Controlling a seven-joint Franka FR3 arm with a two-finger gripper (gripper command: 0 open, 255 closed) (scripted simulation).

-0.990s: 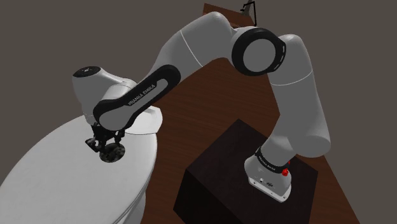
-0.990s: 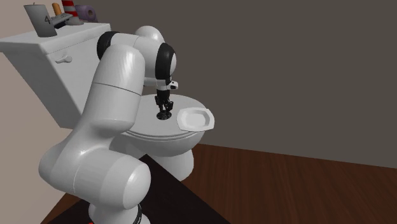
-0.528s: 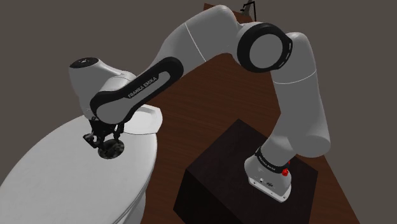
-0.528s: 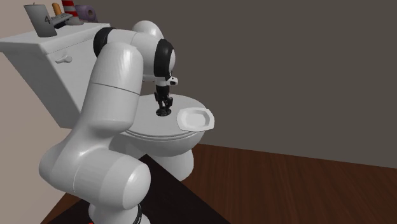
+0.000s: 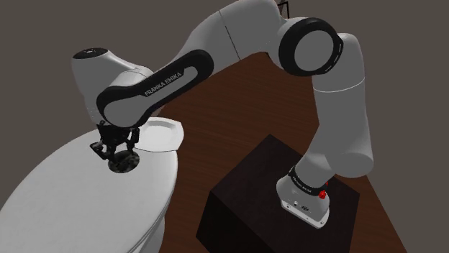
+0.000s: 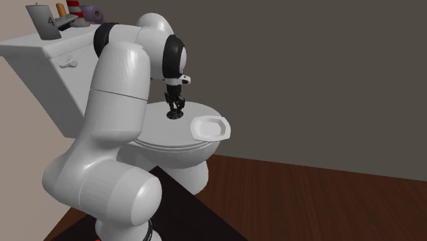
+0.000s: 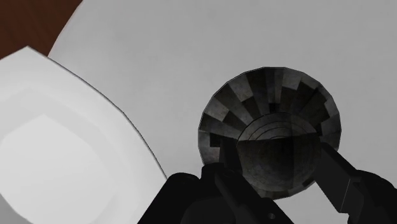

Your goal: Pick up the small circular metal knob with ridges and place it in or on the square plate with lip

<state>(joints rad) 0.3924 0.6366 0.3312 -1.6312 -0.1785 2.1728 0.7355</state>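
Fingers [image 7: 347, 186] of the end effector [image 7: 286, 191] are closed on the knob [image 7: 273, 137], clasping its raised centre hub from either side. The knob is a small, dark grey, dull-metal disc: its rim is cut into blocky radial ridges, and faint rings circle the hub. Being round, it has no long side. Its short axis runs along the fingers, with the ridged face turned up toward the hand and the disc lying near flat to the surface below, a little tilted in the shoulder view. The end effector [image 5: 117, 152] carries the knob [image 5: 122, 164] close over a white toilet lid [image 5: 72, 194]; whether it touches the lid I cannot tell. Just beside it, apart from it, a white square plate [image 5: 162, 135] with a raised lip sits at the lid's edge, to the second exterior view's right of the knob [image 6: 175, 116]. Further out is the dark box stand [image 5: 252, 194] on a brown wooden floor [image 5: 237, 108].
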